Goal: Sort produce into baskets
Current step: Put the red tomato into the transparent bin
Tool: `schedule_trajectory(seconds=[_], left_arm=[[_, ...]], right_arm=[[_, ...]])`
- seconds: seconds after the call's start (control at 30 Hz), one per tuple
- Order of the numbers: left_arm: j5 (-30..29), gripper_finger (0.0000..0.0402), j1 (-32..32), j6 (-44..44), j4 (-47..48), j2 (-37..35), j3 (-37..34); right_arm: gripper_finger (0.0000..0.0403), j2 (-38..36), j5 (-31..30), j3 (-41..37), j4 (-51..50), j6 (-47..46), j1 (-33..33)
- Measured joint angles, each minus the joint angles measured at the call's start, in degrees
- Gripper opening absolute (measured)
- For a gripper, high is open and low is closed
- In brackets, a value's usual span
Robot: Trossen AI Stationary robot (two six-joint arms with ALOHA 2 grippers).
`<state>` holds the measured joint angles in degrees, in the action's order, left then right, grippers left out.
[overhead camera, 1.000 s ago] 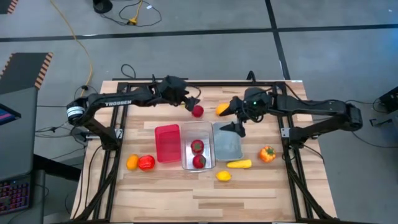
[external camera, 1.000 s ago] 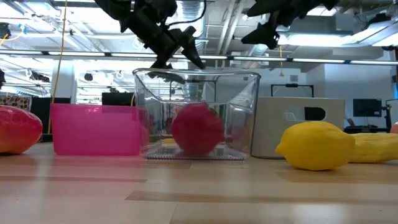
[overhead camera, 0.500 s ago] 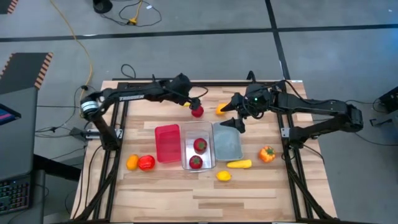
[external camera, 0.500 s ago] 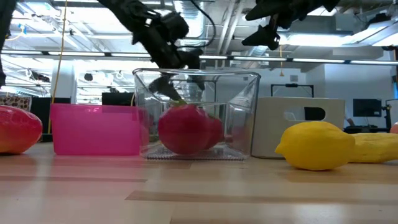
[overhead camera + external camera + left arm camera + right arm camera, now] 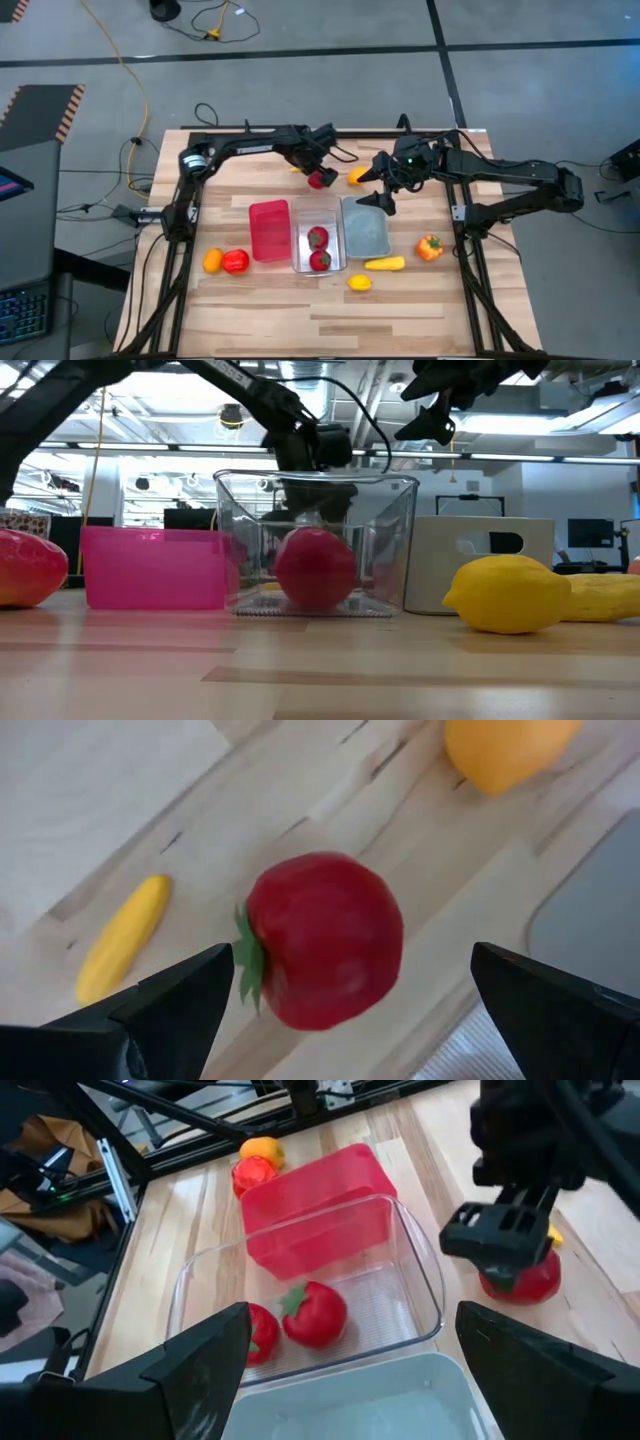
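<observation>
Pale wood plank table (image 5: 400,310) on a black frame; grey floor with cables around it. Three rectangular bins sit side by side mid-table, long axes running near to far: red plastic bin (image 5: 268,230), clear plastic bin (image 5: 319,212) holding two red tomatoes, pale blue bin (image 5: 366,229). Left gripper (image 5: 320,170), fingers apart, directly over a red toy tomato (image 5: 322,939) on the far table; leafy end points toward a small yellow elongated piece (image 5: 124,935). Right gripper (image 5: 384,198), fingers spread, hovers over the blue bin's far edge.
</observation>
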<state>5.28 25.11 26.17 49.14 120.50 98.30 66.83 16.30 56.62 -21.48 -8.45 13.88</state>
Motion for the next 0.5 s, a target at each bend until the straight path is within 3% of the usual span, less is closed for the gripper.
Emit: schedule_trajectory(seconds=[0.27, 0.5], left_arm=[[-0.67, 0.0393, -0.59, 0.43, 2.05, 3.70, 1.34], [-1.74, 0.0347, -0.71, -0.78, 1.90, 3.59, 1.36]], right_arm=[[0.0377, 0.00, 0.06, 0.00, -1.50, 0.00, -0.32], [0.0377, -0.83, 0.08, -0.02, -3.69, -0.04, -0.34]])
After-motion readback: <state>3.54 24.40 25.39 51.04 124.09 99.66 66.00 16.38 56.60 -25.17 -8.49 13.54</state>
